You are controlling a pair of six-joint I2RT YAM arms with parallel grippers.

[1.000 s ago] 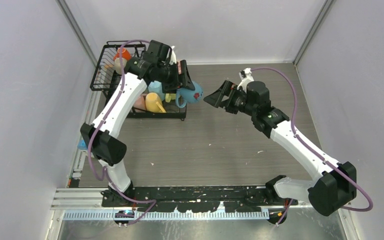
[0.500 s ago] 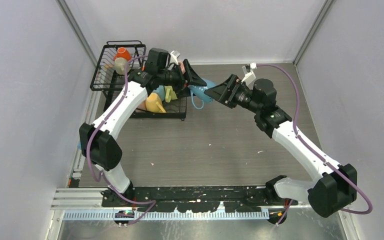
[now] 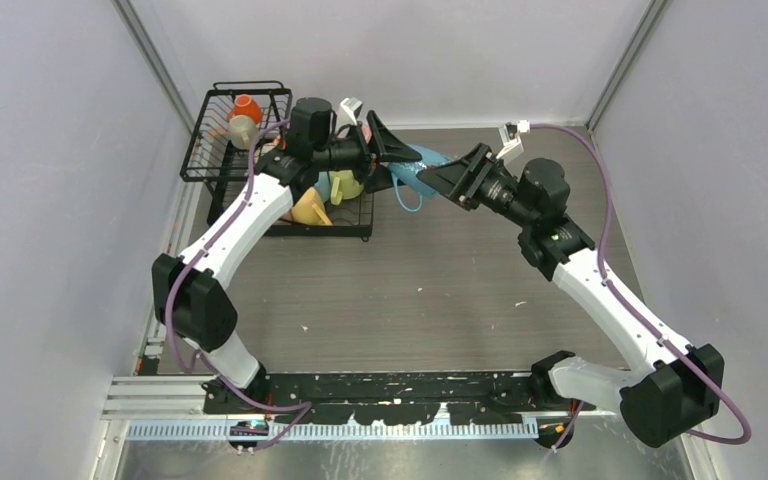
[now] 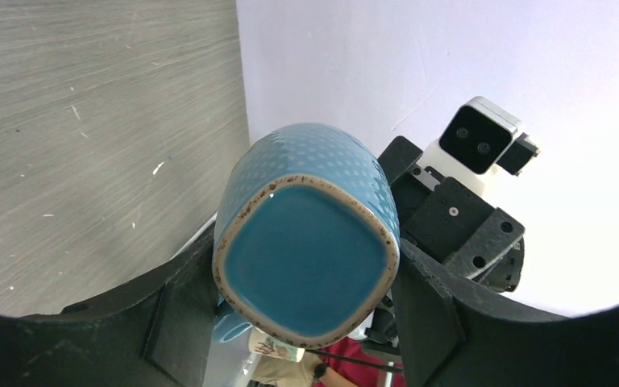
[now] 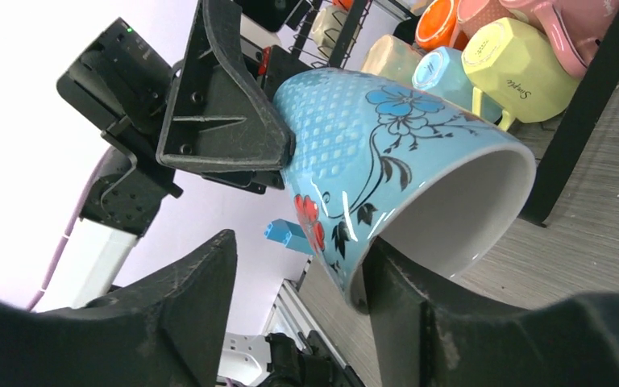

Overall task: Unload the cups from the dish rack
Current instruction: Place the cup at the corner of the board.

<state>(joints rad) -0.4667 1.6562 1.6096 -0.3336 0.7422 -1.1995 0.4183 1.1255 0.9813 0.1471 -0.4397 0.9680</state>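
While the left hand clamps the blue mug by its base, its mouth faces the right hand, half-open astride the rim.

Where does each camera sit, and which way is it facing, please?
Top external: above and behind the bases, looking down on the table, dish rack, left arm and right arm.
Left wrist: on the left arm, looking along its jaws at the base of the blue mug clamped between them.
Right wrist: on the right arm, looking past its jaws at the mug's open mouth, racked cups behind.
Shared: all show the blue mug.
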